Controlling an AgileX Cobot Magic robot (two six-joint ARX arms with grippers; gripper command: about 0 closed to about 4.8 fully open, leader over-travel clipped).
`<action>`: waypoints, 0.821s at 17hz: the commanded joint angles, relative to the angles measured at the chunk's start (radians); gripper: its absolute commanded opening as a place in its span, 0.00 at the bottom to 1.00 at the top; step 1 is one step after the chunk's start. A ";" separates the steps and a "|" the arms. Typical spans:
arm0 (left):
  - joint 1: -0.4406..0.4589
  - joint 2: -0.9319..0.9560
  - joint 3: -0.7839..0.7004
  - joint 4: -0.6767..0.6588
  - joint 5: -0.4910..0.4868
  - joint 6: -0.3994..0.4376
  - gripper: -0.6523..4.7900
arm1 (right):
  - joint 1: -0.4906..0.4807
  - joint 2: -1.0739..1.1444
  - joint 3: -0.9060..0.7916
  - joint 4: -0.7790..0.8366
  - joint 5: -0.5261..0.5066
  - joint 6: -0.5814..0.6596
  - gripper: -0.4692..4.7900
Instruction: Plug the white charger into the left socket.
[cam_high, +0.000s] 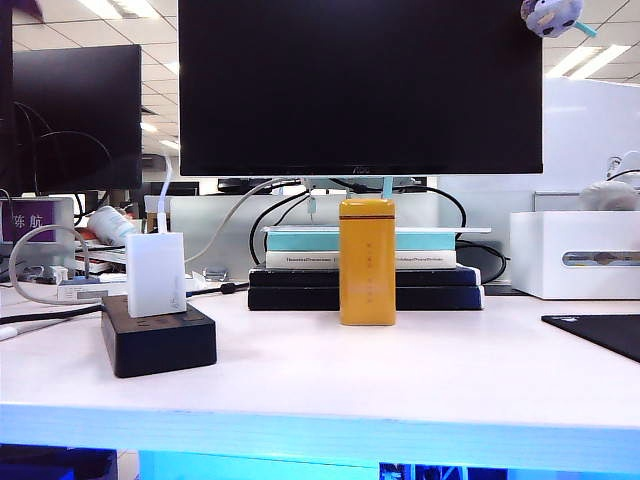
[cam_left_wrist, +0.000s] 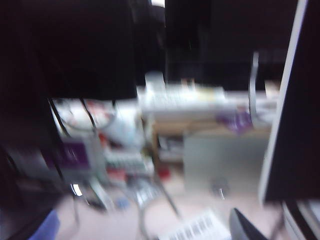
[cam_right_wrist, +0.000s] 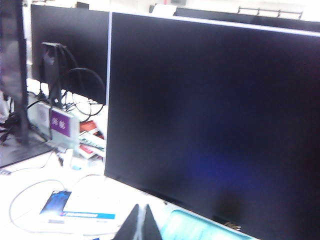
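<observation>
The white charger (cam_high: 155, 274) stands upright on top of the black power strip (cam_high: 160, 343) at the table's left, and its thin cable rises from its top. The holes under it are hidden, so I cannot tell whether it sits in the left socket. Neither gripper shows in the exterior view. The left wrist view is smeared: my left gripper (cam_left_wrist: 142, 231) is open and holds nothing, with one dark fingertip (cam_left_wrist: 244, 228) far from the bluish other one. My right gripper (cam_right_wrist: 140, 223) is shut on nothing, up in front of the large monitor (cam_right_wrist: 215, 115).
A yellow box (cam_high: 367, 262) stands mid-table before stacked books (cam_high: 362, 270) under the monitor (cam_high: 360, 85). A large white box (cam_high: 575, 255) and a black mat (cam_high: 600, 332) are at the right. A white strip with a barcode label (cam_left_wrist: 196, 228) lies below the left gripper.
</observation>
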 joint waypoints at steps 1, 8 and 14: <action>0.000 -0.042 0.024 0.005 -0.054 -0.008 1.00 | -0.002 -0.033 0.005 0.023 0.007 -0.003 0.09; -0.012 -0.357 0.024 -0.146 0.047 -0.202 0.11 | 0.000 -0.231 0.005 -0.072 0.097 -0.055 0.09; -0.025 -0.784 0.003 -0.609 0.051 -0.145 0.11 | 0.000 -0.526 -0.050 -0.516 0.097 -0.007 0.09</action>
